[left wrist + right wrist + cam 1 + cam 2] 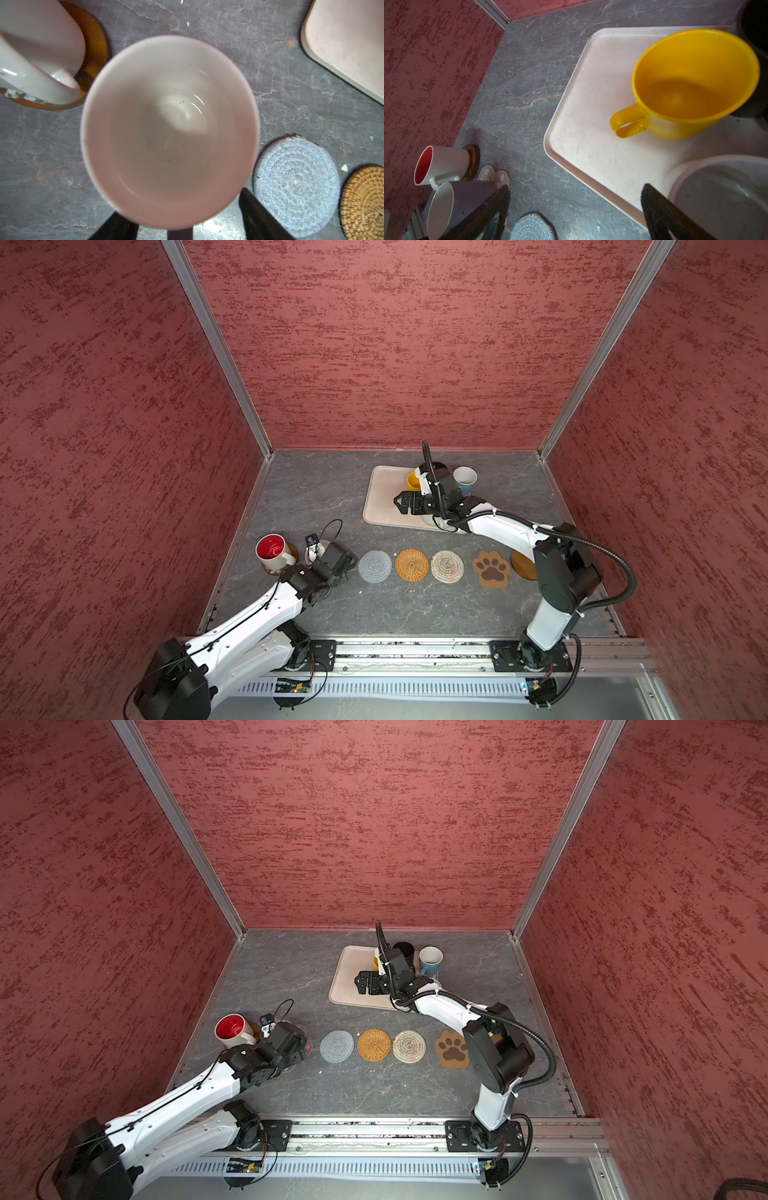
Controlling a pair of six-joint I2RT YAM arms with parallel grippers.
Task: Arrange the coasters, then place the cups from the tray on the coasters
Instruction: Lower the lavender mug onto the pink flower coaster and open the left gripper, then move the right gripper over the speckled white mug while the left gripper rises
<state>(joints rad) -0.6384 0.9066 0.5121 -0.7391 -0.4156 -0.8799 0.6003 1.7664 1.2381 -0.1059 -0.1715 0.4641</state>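
Glossy mauve-grey cup (170, 133), left pincer (178, 204) apart beside it, flower coaster (501, 177) mostly hidden beneath, right pincer (576, 187) apart above smooth tray (581, 135)

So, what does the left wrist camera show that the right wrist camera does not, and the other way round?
Only the left wrist view: the orange woven coaster. Only the right wrist view: the yellow cup, the edge of the black cup, a pale cup on the tray and the pink flower coaster. Both: the tray, the blue woven coaster, the mauve-grey cup beside it and the red-lined mug on its wooden coaster.
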